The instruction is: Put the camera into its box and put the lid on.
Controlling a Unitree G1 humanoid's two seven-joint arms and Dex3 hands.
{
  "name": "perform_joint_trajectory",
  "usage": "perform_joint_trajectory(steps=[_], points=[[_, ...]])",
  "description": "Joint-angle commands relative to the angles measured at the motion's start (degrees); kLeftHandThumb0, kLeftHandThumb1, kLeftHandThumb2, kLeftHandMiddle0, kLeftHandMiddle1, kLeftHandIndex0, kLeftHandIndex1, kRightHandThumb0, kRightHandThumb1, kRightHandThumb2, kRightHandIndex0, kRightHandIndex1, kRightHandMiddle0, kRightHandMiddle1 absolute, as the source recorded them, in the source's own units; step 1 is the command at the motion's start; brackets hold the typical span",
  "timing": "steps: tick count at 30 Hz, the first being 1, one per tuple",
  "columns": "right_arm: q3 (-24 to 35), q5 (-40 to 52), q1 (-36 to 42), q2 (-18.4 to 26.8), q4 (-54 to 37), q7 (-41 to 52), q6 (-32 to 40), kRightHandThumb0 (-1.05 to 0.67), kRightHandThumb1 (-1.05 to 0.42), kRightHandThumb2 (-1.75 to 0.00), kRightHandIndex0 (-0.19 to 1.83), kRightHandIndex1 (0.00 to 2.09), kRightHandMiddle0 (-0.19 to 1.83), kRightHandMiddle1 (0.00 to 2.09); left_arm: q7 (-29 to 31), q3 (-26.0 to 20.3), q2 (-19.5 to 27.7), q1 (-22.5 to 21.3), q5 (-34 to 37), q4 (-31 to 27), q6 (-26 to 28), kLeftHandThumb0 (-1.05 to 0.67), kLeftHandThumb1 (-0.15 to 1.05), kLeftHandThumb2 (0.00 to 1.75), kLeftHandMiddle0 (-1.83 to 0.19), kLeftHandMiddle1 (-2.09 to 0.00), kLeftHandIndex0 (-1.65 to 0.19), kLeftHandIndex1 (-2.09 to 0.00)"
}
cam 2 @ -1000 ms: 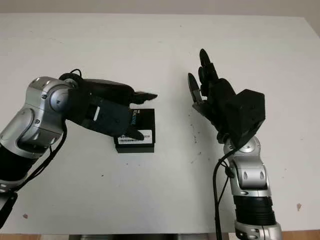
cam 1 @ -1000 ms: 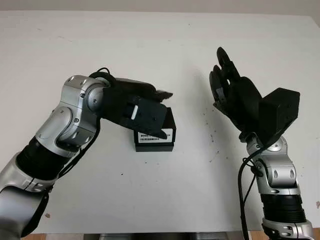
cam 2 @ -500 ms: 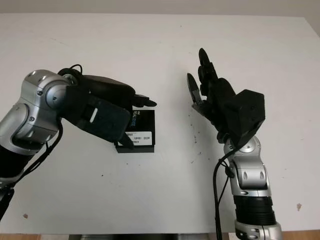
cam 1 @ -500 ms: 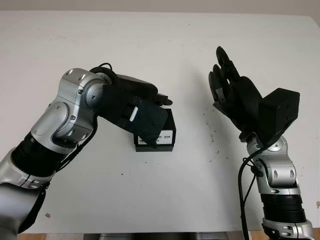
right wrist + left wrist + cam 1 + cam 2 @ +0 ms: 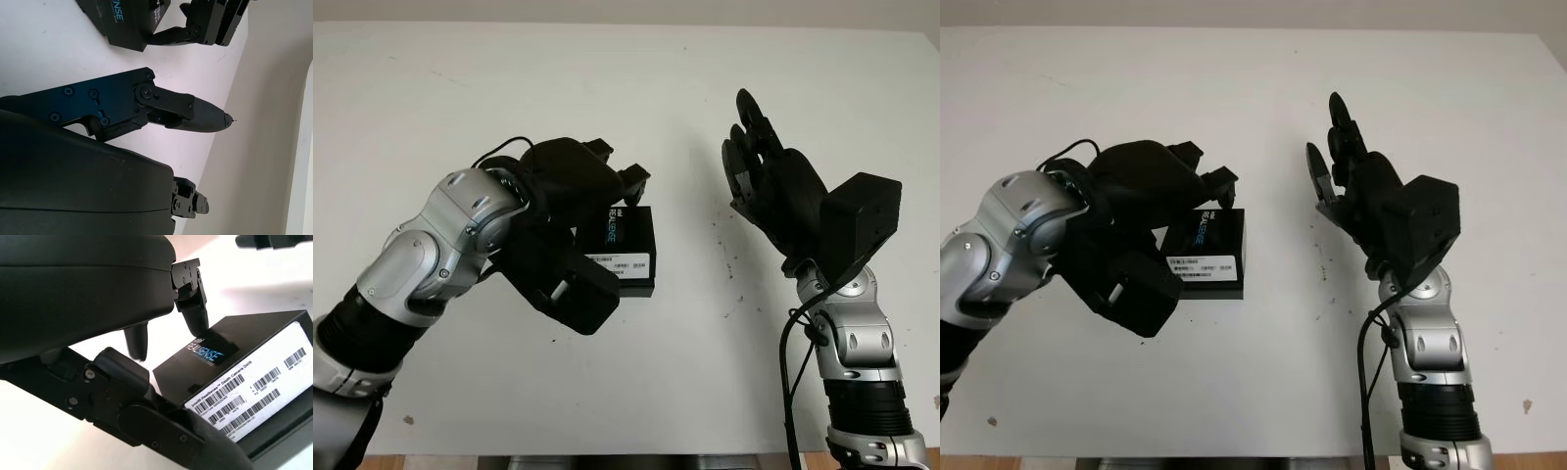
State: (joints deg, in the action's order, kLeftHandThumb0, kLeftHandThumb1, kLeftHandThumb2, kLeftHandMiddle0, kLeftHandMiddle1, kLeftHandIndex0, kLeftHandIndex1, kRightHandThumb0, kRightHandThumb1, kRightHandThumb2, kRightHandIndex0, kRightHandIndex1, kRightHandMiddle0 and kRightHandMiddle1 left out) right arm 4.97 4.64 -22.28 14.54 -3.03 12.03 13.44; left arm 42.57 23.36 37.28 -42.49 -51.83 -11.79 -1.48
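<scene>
A black camera box (image 5: pixel 628 245) lies closed on the white table (image 5: pixel 636 69), its lid showing a blue logo and a white barcode label (image 5: pixel 254 391). My left hand (image 5: pixel 612 181) is against the box's left side, open. Its fingers (image 5: pixel 195 313) reach over the far edge of the lid, the thumb runs along the near side, and the palm is turned down. I cannot tell whether it touches the box. My right hand (image 5: pixel 751 147) is raised to the right of the box, open, well apart from it. The camera is hidden.
Small dark specks mark the table between the box and the right arm (image 5: pixel 729 264). The table's front edge runs along the bottom of the head views (image 5: pixel 607 458).
The left hand has rolled from standing on edge over the lid to lying palm-down at the box's left, uncovering the lid's top. The box and the right hand have stayed put.
</scene>
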Motion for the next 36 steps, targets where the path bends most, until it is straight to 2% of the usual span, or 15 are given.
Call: perform_joint_trajectory(steps=[1, 4, 7, 10, 14, 18, 19, 20, 21, 23, 25, 28, 31, 33, 36], points=[[0.4, 0.3, 0.4, 0.1, -0.5, 0.0, -0.1, -0.60, -1.05, -0.60, -0.14, 0.05, -0.13, 0.05, -2.1, 0.9, -1.7, 3.1, -0.9, 1.4, -0.1, -0.40, 1.05, 0.12, -0.17, -2.04, 0.00, -1.36], [0.4, 0.4, 0.5, 0.0, -0.4, -0.1, -0.6, -0.59, -1.05, -0.60, -0.14, 0.05, -0.12, 0.05, -3.5, 0.8, -2.3, 4.3, -1.2, 2.0, -0.3, -0.38, 1.05, 0.15, -0.30, -2.08, -0.03, -1.32], [0.5, 0.5, 0.6, -0.1, -0.6, -0.3, -0.6, -0.59, -1.05, -0.59, -0.14, 0.05, -0.12, 0.05, -4.3, 0.6, -3.2, 5.1, -1.3, 2.4, 0.0, -0.37, 1.05, 0.21, -0.55, -2.09, 0.04, -1.58], [0.4, 0.4, 0.7, -0.2, -0.7, -0.6, -0.5, -0.59, -1.05, -0.59, -0.14, 0.05, -0.12, 0.06, -4.1, -0.5, -4.1, 5.8, 0.4, 2.4, 0.7, -0.37, 1.05, 0.25, -0.61, -2.09, 0.03, -1.70], [0.3, 0.2, 0.8, -0.1, -0.3, -0.8, -1.0, -0.60, -1.05, -0.58, -0.13, 0.06, -0.11, 0.06, -3.4, -1.4, -4.2, 6.1, 1.7, 1.8, 0.8, -0.39, 1.05, 0.25, -0.55, -2.09, 0.07, -1.66], [0.3, 0.4, 0.8, -0.3, -0.5, -0.9, -0.6, -0.60, -1.05, -0.58, -0.13, 0.05, -0.12, 0.06, -3.4, -2.2, -4.1, 6.4, 2.0, 1.1, 1.0, -0.42, 1.05, 0.19, -0.44, -2.09, 0.08, -1.39], [0.3, 0.5, 0.8, -0.3, -0.4, -0.8, -0.7, -0.60, -1.05, -0.58, -0.14, 0.05, -0.12, 0.05, -3.4, -2.4, -4.1, 6.5, 2.1, 1.0, 1.1, -0.41, 1.05, 0.18, -0.46, -2.09, 0.04, -1.37], [0.3, 0.6, 0.8, -0.3, -0.4, -0.8, -0.7, -0.59, -1.05, -0.58, -0.14, 0.05, -0.12, 0.05, -3.2, -2.6, -4.1, 6.6, 2.3, 0.9, 1.3, -0.41, 1.05, 0.17, -0.50, -2.09, 0.05, -1.49], [0.4, 0.6, 0.7, -0.4, -0.4, -0.9, -0.6, -0.59, -1.05, -0.58, -0.14, 0.05, -0.12, 0.05, -2.6, -2.7, -4.2, 6.6, 2.4, 0.7, 1.9, -0.41, 1.05, 0.17, -0.51, -2.09, 0.08, -1.50], [0.4, 0.7, 0.7, -0.5, -0.5, -1.2, -0.4, -0.59, -1.05, -0.58, -0.13, 0.05, -0.12, 0.05, -0.9, -3.1, -4.2, 6.5, 3.2, -0.2, 3.1, -0.40, 1.05, 0.15, -0.57, -2.09, 0.09, -1.43], [0.4, 0.7, 0.8, -0.6, -0.7, -1.4, -0.3, -0.59, -1.05, -0.57, -0.13, 0.06, -0.12, 0.06, 0.0, -3.3, -4.0, 6.5, 4.0, -0.9, 3.5, -0.41, 1.05, 0.14, -0.52, -2.09, 0.07, -1.35], [0.2, 0.5, 0.7, -0.5, -0.6, -1.3, -0.6, -0.59, -1.05, -0.57, -0.13, 0.06, -0.12, 0.06, 1.0, -4.4, -4.0, 6.6, 5.8, -1.9, 4.2, -0.39, 1.05, 0.13, -0.41, -2.09, 0.04, -1.58], [0.2, 0.6, 0.7, -0.6, -0.5, -1.2, -0.4, -0.58, -1.05, -0.58, -0.13, 0.05, -0.12, 0.05, 1.3, -5.2, -3.7, 6.6, 6.9, -2.6, 4.7, -0.38, 1.05, 0.15, -0.43, -2.09, -0.03, -1.50], [0.1, 0.3, 0.8, -0.6, -0.5, -1.5, -0.3, -0.59, -1.05, -0.58, -0.13, 0.06, -0.11, 0.06, 1.2, -5.6, -3.7, 6.7, 6.8, -3.1, 5.5, -0.40, 1.05, 0.15, -0.44, -2.09, 0.01, -1.62], [0.0, -0.1, 0.7, -0.7, -0.1, -1.8, -0.6, -0.59, -1.05, -0.58, -0.12, 0.06, -0.11, 0.06, 1.1, -5.9, -3.8, 6.7, 6.9, -3.4, 6.6, -0.41, 1.05, 0.16, -0.44, -2.09, 0.04, -1.68]])
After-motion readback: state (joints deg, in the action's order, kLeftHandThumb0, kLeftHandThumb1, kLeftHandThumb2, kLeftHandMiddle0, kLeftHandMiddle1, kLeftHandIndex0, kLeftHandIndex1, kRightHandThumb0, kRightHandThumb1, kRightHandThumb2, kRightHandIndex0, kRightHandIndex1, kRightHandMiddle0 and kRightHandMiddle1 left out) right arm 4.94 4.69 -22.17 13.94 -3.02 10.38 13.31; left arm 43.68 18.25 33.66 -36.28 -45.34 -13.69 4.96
